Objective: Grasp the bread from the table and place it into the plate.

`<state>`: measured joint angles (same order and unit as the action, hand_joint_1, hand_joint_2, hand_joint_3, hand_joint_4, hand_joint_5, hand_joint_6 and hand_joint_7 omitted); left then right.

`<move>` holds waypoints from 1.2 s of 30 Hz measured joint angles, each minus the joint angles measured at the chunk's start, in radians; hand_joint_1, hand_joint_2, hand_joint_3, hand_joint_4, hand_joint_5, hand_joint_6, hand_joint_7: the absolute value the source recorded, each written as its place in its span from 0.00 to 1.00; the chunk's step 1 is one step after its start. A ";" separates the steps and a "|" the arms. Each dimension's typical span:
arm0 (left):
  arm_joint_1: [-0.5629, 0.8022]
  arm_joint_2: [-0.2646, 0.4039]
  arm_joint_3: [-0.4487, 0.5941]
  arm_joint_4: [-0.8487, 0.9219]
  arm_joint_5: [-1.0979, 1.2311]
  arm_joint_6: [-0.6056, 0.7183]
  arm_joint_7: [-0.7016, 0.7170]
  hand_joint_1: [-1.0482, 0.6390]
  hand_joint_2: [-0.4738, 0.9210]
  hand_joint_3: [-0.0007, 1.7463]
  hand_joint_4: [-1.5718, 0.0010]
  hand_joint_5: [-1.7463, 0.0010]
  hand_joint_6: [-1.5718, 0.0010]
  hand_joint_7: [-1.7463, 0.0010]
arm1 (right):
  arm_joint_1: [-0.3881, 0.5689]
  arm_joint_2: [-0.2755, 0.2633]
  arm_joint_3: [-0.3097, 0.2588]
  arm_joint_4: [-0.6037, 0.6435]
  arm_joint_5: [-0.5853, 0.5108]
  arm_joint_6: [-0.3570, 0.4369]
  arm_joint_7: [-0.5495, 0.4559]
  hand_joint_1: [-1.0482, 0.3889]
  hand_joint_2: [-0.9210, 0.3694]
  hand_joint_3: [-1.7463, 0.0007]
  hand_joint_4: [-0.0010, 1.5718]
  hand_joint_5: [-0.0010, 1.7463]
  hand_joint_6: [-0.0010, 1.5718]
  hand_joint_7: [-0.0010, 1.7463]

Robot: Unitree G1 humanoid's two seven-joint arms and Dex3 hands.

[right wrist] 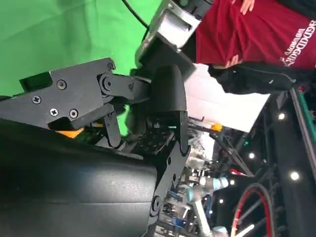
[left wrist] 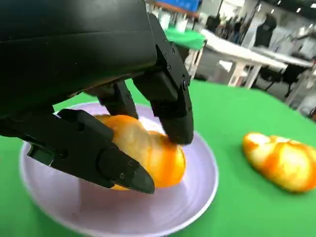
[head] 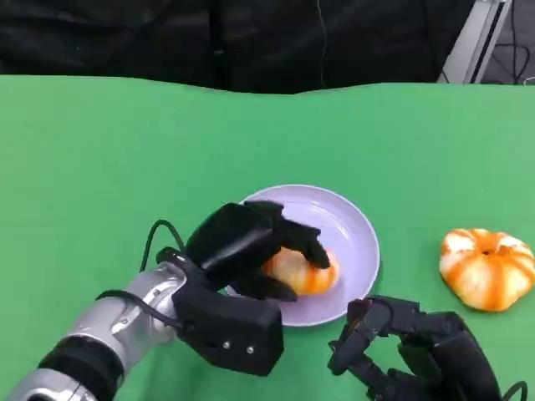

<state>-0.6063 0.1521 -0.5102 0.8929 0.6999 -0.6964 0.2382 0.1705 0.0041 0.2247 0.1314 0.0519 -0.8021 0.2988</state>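
Observation:
A round orange-glazed bread (head: pixel 305 271) lies in the pale lilac plate (head: pixel 355 230) at the table's middle. My left hand (head: pixel 242 246) reaches over the plate's near-left rim and is letting go of the bread, its fingers still over the top and its thumb below. In the left wrist view the black fingers (left wrist: pixel 98 153) are on both sides of the bread (left wrist: pixel 158 155) while it sits on the plate (left wrist: pixel 148 215). My right hand (head: pixel 410 347) hangs near the table's front edge, right of the plate, with its fingers curled in and nothing in them; the right wrist view shows its bent fingers (right wrist: pixel 170 106).
A second orange-and-white bread (head: pixel 487 267) lies on the green cloth to the right of the plate, also seen in the left wrist view (left wrist: pixel 281 160). A person in a red shirt (right wrist: pixel 247 29) stands beside the table. Dark backdrop runs behind the far edge.

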 measured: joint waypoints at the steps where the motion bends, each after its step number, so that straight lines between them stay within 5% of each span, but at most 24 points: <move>1: 0.000 0.001 0.000 0.004 0.000 -0.004 -0.003 0.35 0.98 0.01 0.53 1.00 0.58 1.00 | 0.000 0.000 0.003 -0.001 0.001 0.004 0.000 0.62 0.00 0.79 0.52 0.86 0.56 0.67; 14: 0.000 0.007 0.000 0.028 -0.035 -0.012 -0.062 0.20 1.00 0.16 0.74 1.00 0.74 1.00 | 0.011 -0.002 0.012 -0.027 0.002 0.016 -0.006 0.63 0.00 0.79 0.51 0.86 0.55 0.67; 21: 0.003 0.007 0.012 0.012 -0.071 0.011 -0.112 0.17 1.00 0.36 0.81 0.99 0.80 1.00 | 0.019 -0.005 0.012 -0.036 -0.002 0.015 -0.014 0.63 0.00 0.78 0.51 0.86 0.55 0.67; 36: 0.086 -0.011 0.248 -0.095 -0.432 -0.052 -0.210 0.21 1.00 0.35 0.67 0.97 0.70 0.98 | 0.014 -0.006 0.014 -0.035 -0.012 0.012 -0.018 0.63 0.02 0.75 0.50 0.89 0.53 0.71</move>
<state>-0.5205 0.1415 -0.2621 0.7978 0.2679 -0.7483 0.0279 0.1847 -0.0018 0.2391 0.0963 0.0399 -0.7904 0.2813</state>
